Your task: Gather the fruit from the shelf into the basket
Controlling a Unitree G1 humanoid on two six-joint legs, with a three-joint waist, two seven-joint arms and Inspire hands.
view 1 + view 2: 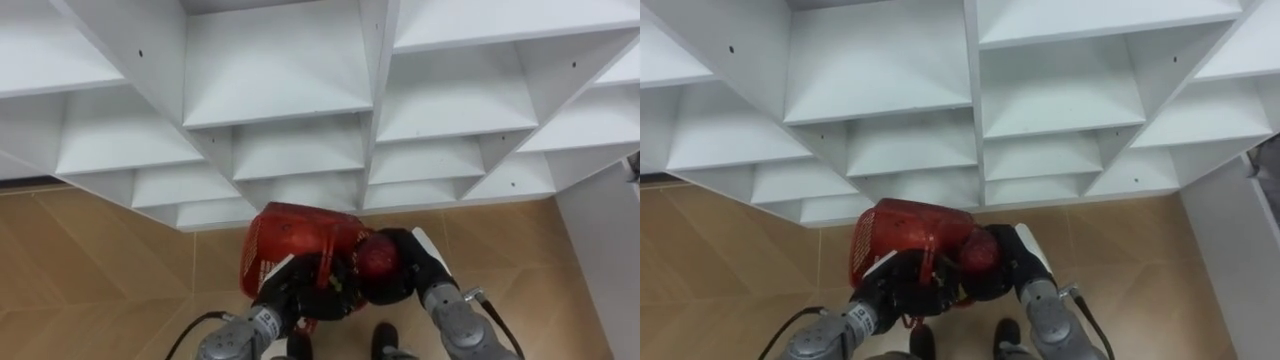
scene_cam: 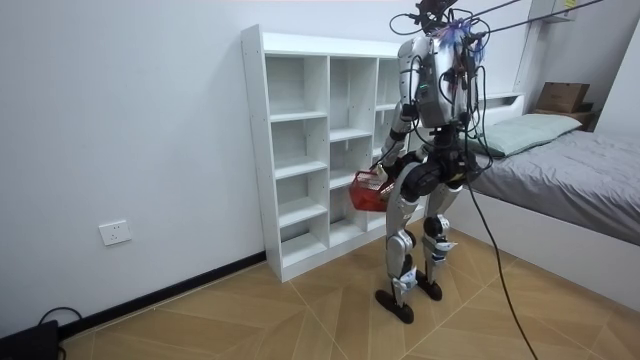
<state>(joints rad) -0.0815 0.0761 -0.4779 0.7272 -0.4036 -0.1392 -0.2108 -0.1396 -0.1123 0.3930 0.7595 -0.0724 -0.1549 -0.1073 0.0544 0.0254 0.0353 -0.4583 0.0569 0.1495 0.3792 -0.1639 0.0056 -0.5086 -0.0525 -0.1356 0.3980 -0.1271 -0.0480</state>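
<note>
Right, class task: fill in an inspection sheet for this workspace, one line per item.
surface: wooden floor; white shelf unit, no fruit seen on its shelves.
job's things: red basket; red fruit at its edge.
clutter: nothing seen.
fingers: left hand curled on the basket; right hand curled round the fruit.
cables: black cable on the floor, room view's left.
surroundings: bed, wall socket.

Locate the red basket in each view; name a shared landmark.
Left eye view: red basket low centre, below the white shelving, beside the red fruit.
Right eye view: basket low, left of centre, below the shelving.
Room view: basket mid-picture, before the robot's hips.
Shared landmark: the white shelving.
</note>
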